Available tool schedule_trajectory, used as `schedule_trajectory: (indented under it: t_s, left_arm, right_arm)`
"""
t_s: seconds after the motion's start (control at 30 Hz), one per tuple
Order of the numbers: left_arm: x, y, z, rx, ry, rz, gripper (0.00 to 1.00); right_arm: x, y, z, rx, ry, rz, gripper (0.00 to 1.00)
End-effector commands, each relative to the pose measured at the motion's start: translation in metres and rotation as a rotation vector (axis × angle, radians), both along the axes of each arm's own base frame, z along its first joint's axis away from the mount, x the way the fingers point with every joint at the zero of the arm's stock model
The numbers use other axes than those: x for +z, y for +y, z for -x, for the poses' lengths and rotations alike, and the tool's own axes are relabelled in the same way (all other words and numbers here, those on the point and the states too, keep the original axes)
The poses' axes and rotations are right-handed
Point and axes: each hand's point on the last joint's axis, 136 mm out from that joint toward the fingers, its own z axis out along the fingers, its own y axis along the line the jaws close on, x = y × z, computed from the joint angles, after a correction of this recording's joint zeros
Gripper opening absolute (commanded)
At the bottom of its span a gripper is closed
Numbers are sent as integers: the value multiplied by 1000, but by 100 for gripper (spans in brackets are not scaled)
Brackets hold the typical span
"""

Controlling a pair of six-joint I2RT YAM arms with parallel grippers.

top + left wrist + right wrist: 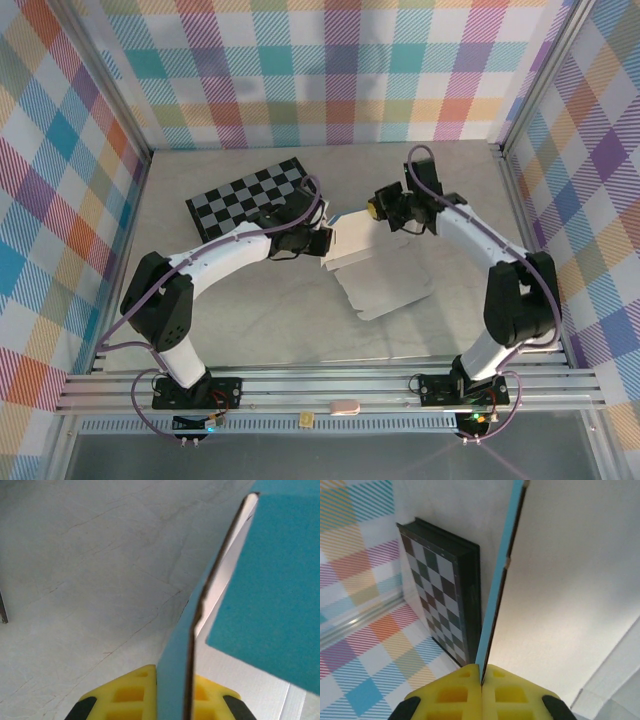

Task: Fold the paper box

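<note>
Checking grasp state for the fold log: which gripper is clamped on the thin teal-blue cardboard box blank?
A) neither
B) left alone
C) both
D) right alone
C: the left gripper and the right gripper each have their yellow fingers closed on a raised panel edge of the thin teal-blue cardboard box, seen in each wrist view.

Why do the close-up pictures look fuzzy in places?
Left wrist: the thin teal-blue cardboard box is soft, too near the lens; the grey table behind is sharper. Right wrist: the black-and-grey checkered board is crisp, the box's white side shaded. Top external: evenly lit, soft shadows.
</note>
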Motion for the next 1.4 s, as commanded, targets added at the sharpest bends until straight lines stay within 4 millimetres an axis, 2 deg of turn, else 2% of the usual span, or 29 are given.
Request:
schedule_trajectory:
  t_s: [0.0,0.03,0.1,0.17,0.3,0.37,0.53,0.63,0.67,0.77,0.93,1.17,1.37]
  left_arm:
    - [23,-2,-25,61,-78,92,0]
    - [25,-2,-25,64,-77,99,0]
    - [35,-2,-24,71,-82,124,12]
    - [51,-1,-21,90,-88,160,24]
    - [86,2,-12,147,-89,256,34]
    - [102,7,-10,201,-87,305,44]
    - [152,13,-20,356,-97,460,45]
    - [165,7,-34,467,-42,547,43]
    - [167,0,-40,484,-7,573,42]
    - [154,-19,-52,536,113,595,40]
    - [136,-27,-61,615,179,582,42]
    - [109,-42,-60,655,266,574,44]
    - [94,-54,-61,664,297,596,45]
  right_arm:
    - [-18,-11,-16,-117,-39,-14,0]
    - [-18,-12,-17,-119,-28,-10,0]
    - [-11,-13,-18,-128,-23,7,0]
    - [-2,-18,-21,-155,-14,27,0]
    - [12,-28,-19,-193,58,95,0]
    - [19,-32,-18,-218,83,107,0]
    - [31,-37,-22,-268,88,106,0]
    - [33,-34,-25,-269,85,88,0]
    - [33,-33,-26,-270,84,81,0]
    - [32,-33,-27,-272,86,78,0]
    - [31,-32,-25,-270,89,73,0]
    - [29,-32,-23,-267,92,64,0]
    - [30,-31,-21,-262,89,59,0]
